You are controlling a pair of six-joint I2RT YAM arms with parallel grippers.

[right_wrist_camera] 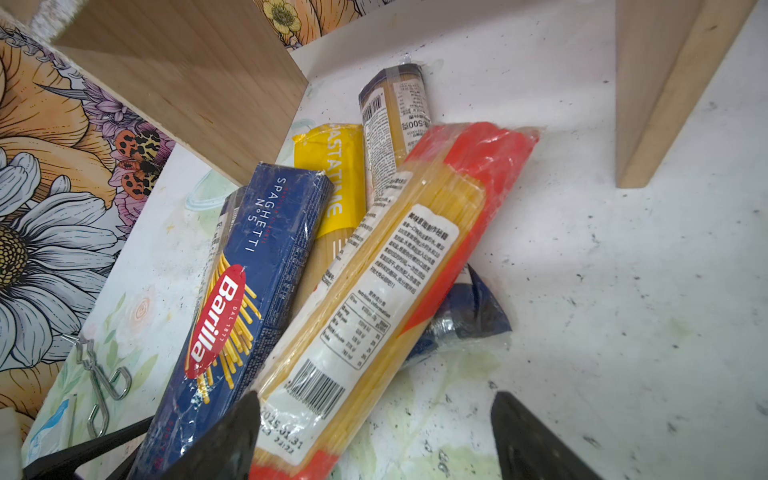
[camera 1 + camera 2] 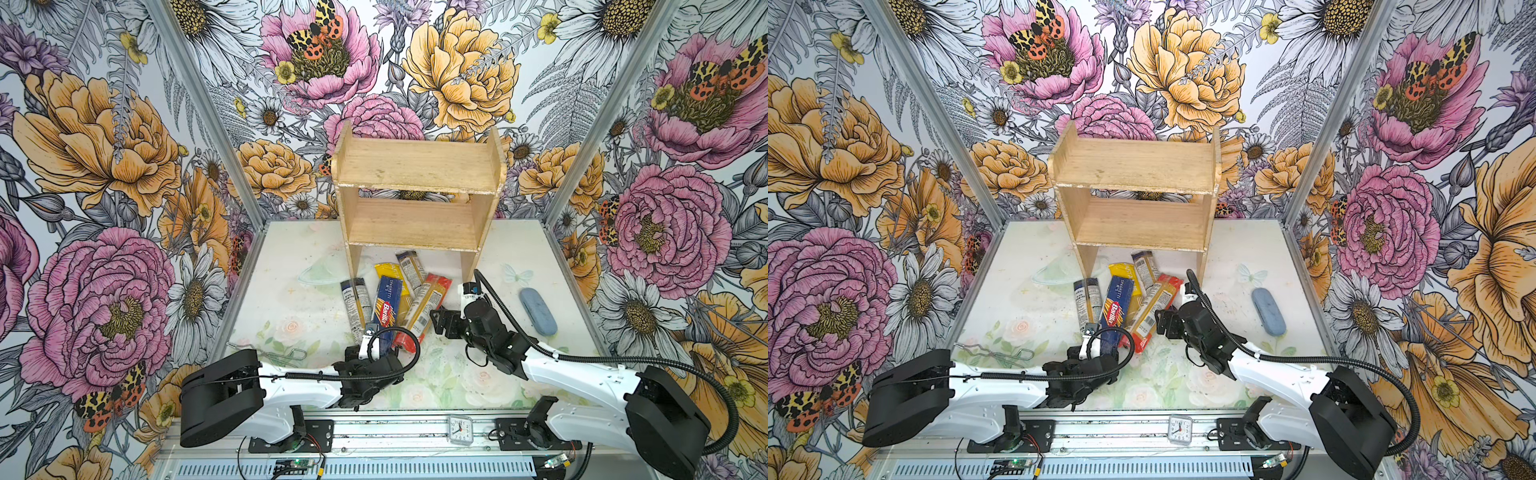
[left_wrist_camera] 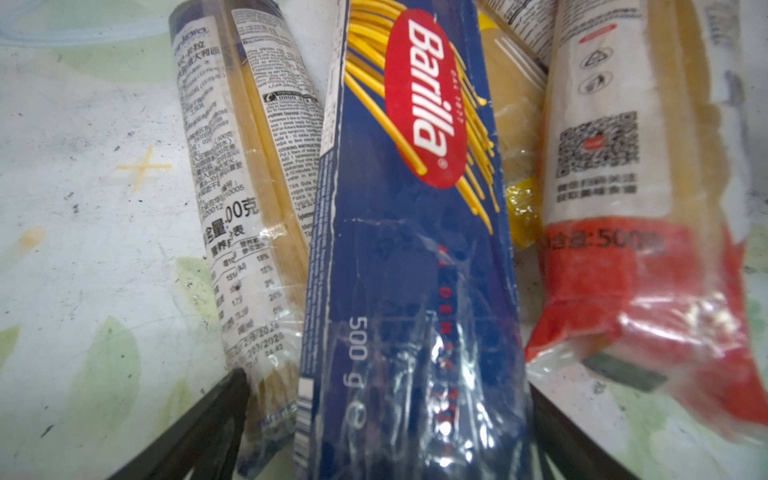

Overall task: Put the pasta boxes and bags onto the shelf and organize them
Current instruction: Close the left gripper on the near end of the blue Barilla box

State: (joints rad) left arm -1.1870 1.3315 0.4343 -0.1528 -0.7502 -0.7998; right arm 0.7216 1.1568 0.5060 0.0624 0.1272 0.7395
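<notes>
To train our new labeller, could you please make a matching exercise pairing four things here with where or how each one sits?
Things: 1 Barilla box; 2 grey-blue oval object; 3 shelf; 4 small clock.
States: A both tiers bare; B on the metal rail at the near edge; C alone on the table, right of the pasta pile; D in that pile, logo up.
Pairs: 1-D; 2-C; 3-A; 4-B.

We see three walls (image 2: 415, 62) rising behind and to either side of the table (image 2: 519, 249), all papered with large pink and orange flowers, daisies and moths. Bare metal posts (image 2: 210, 116) mark the table's back corners. The table top is pale, faintly floral, speckled with dark scuffs and evenly lit.
</notes>
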